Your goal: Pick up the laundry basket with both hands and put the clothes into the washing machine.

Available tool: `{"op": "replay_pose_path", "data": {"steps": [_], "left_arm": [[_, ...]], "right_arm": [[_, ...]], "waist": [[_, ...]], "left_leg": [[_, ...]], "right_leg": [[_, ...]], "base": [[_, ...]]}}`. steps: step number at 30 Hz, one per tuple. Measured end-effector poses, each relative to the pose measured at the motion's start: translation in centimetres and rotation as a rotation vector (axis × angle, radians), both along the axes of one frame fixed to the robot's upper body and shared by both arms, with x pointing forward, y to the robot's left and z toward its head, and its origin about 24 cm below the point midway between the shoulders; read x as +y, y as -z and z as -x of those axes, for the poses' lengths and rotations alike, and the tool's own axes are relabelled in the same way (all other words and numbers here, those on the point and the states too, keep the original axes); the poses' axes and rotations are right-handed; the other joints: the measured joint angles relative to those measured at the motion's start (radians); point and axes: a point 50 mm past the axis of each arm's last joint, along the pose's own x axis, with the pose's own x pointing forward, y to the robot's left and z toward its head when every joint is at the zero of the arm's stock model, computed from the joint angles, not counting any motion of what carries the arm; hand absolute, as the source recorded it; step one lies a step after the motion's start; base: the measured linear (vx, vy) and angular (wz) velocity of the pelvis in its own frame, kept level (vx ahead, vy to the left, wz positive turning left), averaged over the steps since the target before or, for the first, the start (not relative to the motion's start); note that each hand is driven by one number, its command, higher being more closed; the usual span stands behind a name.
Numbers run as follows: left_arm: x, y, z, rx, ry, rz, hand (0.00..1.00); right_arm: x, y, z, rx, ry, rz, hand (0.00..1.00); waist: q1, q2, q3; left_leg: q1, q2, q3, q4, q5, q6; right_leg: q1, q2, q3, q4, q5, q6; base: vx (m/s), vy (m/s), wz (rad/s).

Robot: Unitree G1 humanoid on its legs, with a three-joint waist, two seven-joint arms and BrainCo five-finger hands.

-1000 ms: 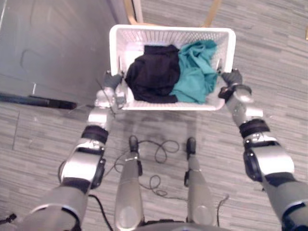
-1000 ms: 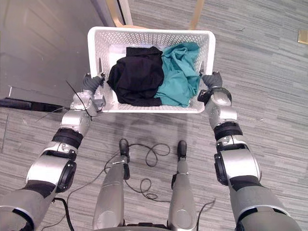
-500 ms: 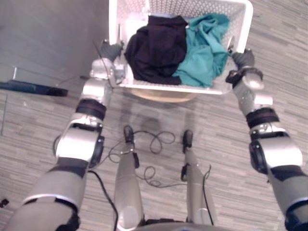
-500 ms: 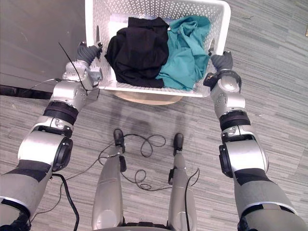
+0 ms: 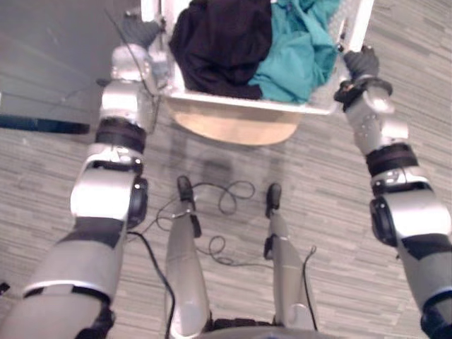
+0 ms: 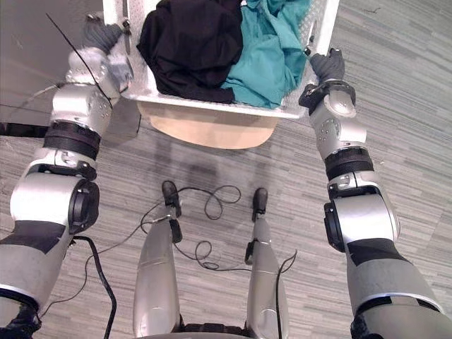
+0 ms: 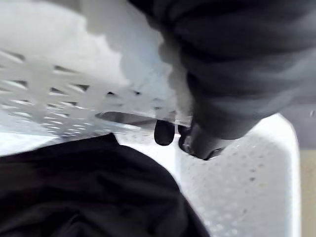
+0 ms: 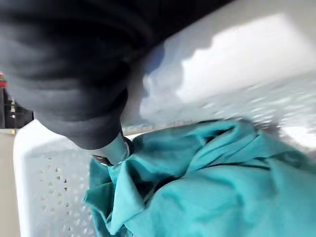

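1. The white laundry basket (image 6: 212, 104) hangs clear above a round wooden seat (image 6: 205, 131), carried between the two hands at its short ends.
2. The left hand (image 6: 102, 35) grips the handle slot on its side. In its wrist view, dark fingertips (image 7: 164, 132) poke through the perforated wall to the inside, so the hand is hooked round the rim.
3. The right hand (image 6: 327, 67) appears to hold the opposite end the same way. Its wrist view shows something of the hand reaching inside the wall beside the cloth, but I cannot quite make out how far the thumb closes.
4. A black garment (image 6: 187, 42) and a teal garment (image 6: 268, 49) lie heaped side by side in the basket, both soft and loose.
5. The load is probably light. The thin plastic walls likely flex, though, so the end slots are the sound places to hold. Carrying it level should stop the clothes sliding.
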Motion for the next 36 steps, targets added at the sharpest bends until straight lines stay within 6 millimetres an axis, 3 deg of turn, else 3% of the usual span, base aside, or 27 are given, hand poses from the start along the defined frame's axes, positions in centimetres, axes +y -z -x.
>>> {"op": "replay_pose_path", "data": {"steps": [6,13,19,23,29,33,36], "left_arm": [[1.2,-1.2,0.4,-0.028,-0.046,-0.004,0.0],[4.4,-2.8,1.6,-0.089,-0.145,0.013,0.0],[4.2,-2.9,1.6,-0.092,-0.149,-0.008,0.0],[4.6,-1.5,1.4,-0.056,-0.168,-0.031,0.0],[4.7,-0.9,1.3,-0.038,-0.17,-0.031,0.0],[4.5,0.5,1.2,-0.024,-0.166,-0.035,0.0],[4.3,1.0,2.4,-0.121,-0.153,-0.077,0.0]], "right_arm": [[0.2,0.0,-0.1,0.014,-0.031,0.005,0.0],[0.4,-0.6,-0.1,0.019,-0.038,0.077,0.0],[-0.9,-0.8,0.0,0.04,-0.001,0.157,0.0],[-1.0,-0.8,0.0,0.043,0.005,0.175,0.0],[-1.4,-0.7,0.1,0.046,0.017,0.183,0.0],[-2.6,0.7,0.8,0.044,0.034,0.168,0.0],[-4.6,1.8,2.6,-0.01,0.068,0.149,0.0]], "waist": [[0.012,0.0,0.0],[0.015,0.0,0.0],[0.004,0.0,0.0],[-0.016,0.0,-0.001],[-0.016,0.0,-0.001],[-0.018,0.0,-0.001],[-0.016,0.0,-0.001]], "left_leg": [[0.001,0.003,-0.014,0.009,0.0,0.0],[0.021,0.001,-0.017,0.007,0.002,0.002],[0.061,-0.016,0.006,-0.041,0.022,0.02],[0.09,-0.017,0.019,-0.075,0.04,0.015],[0.105,-0.013,0.052,-0.098,0.059,0.014],[0.151,-0.01,0.059,-0.097,0.058,0.014],[0.178,-0.009,0.06,-0.096,0.058,0.015]], "right_leg": [[-0.004,0.007,-0.036,0.038,-0.019,-0.025],[-0.006,0.002,-0.046,0.088,-0.044,-0.033],[0.006,-0.014,-0.046,0.101,-0.051,-0.03],[0.033,-0.014,-0.055,0.08,-0.045,-0.029],[0.045,-0.007,-0.04,0.025,-0.013,-0.031],[0.087,-0.008,-0.033,0.017,-0.013,-0.031],[0.108,-0.012,-0.03,0.022,-0.018,-0.026]], "base": [[-0.01,-0.009,0.04],[-0.02,-0.002,0.03],[-0.03,-0.009,0.09],[0.0,-0.015,0.06],[0.0,-0.035,-0.09],[0.02,-0.029,-0.07],[0.01,-0.012,-0.03]]}}
